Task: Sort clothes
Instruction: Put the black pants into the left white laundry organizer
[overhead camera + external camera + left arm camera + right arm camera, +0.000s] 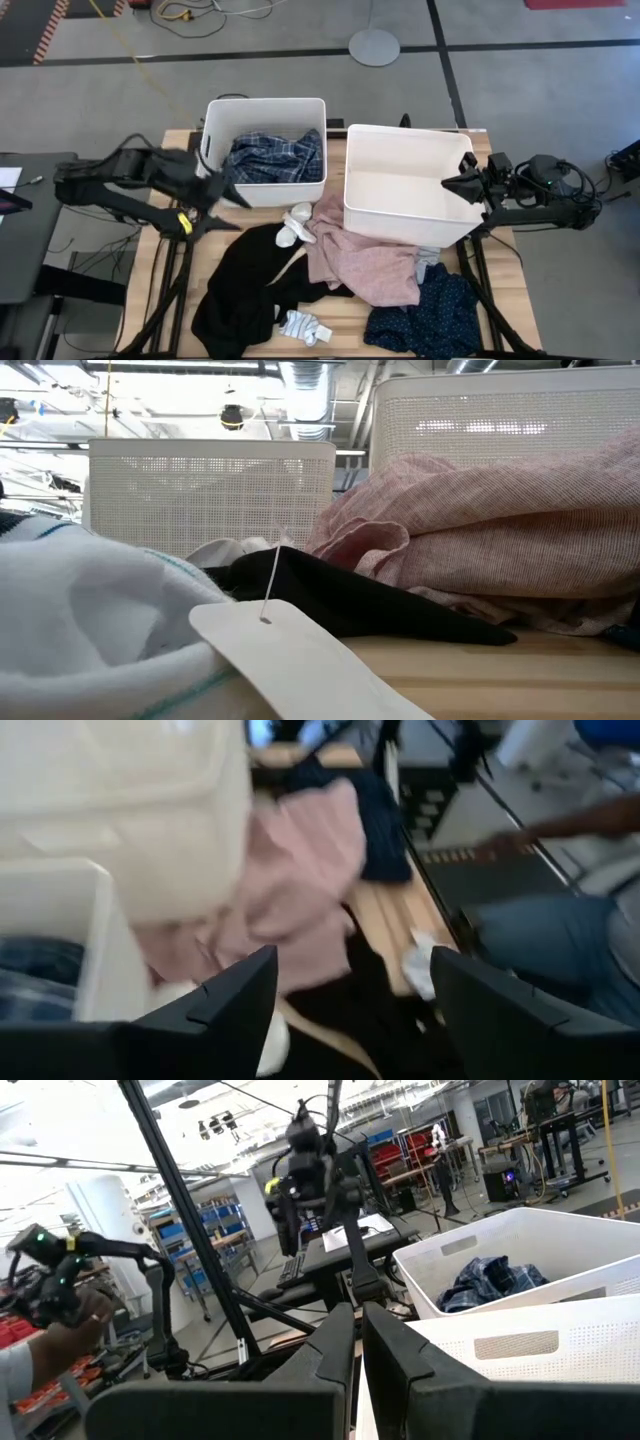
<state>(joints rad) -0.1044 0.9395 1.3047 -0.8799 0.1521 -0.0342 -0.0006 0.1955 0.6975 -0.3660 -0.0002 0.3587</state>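
Left pincer gapes wide and empty, right pincer pinched closed holding nothing; pink top looks light and floppy, so I'd pinch a bunched fold

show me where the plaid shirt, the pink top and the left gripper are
plaid shirt (276, 158): high view, middle of the bundle inside the left bin.
pink top (362, 262): high view, centre of the cloth.
left gripper (236, 193): high view, between its open fingertips.

Blue-white plaid shirt crumpled inside left white bin. Black top spread on table, front-left. Pink top bunched mid-table, against right bin. Navy dotted piece front-right. White-grey socks by black top's front edge.
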